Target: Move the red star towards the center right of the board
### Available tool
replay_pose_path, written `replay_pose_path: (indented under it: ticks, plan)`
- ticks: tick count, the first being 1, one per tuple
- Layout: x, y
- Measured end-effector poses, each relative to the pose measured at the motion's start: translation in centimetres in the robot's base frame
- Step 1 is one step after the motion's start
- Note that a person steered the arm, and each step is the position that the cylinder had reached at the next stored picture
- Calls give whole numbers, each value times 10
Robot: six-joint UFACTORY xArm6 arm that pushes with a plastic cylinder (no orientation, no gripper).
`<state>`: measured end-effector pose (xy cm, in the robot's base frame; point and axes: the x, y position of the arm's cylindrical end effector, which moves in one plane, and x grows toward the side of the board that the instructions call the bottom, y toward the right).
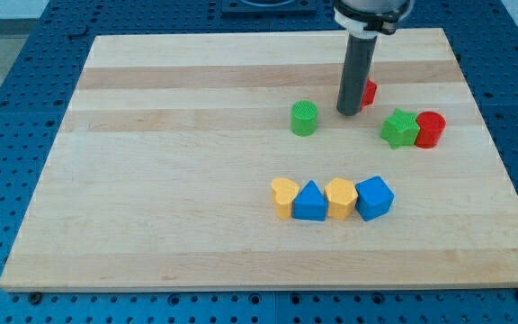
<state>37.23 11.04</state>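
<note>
My tip [349, 112] is touching the red star [368, 91], mostly hiding it, right of the green cylinder [304, 118]. I cannot tell any end effector state; only a rod is showing.

Eight blocks lie on the wooden board [151, 225]. Two are green: a green cylinder [304, 118] and a green star [400, 129]. Two are red: a red cylinder [430, 130] touching the star at its 3 o'clock, and a red block [369, 91] mostly hidden behind the rod, its shape unclear. Two are yellow: a yellow heart [284, 197] and a yellow hexagon [341, 198]. Two are blue: a blue triangle [311, 202] and a blue cube [374, 198]. There is one rod, with my tip [348, 112].
</note>
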Motion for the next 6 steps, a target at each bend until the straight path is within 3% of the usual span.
replay_pose_path:
  ticks: [2, 6]
  plan:
    - [-2, -69]
    - [-44, 22]
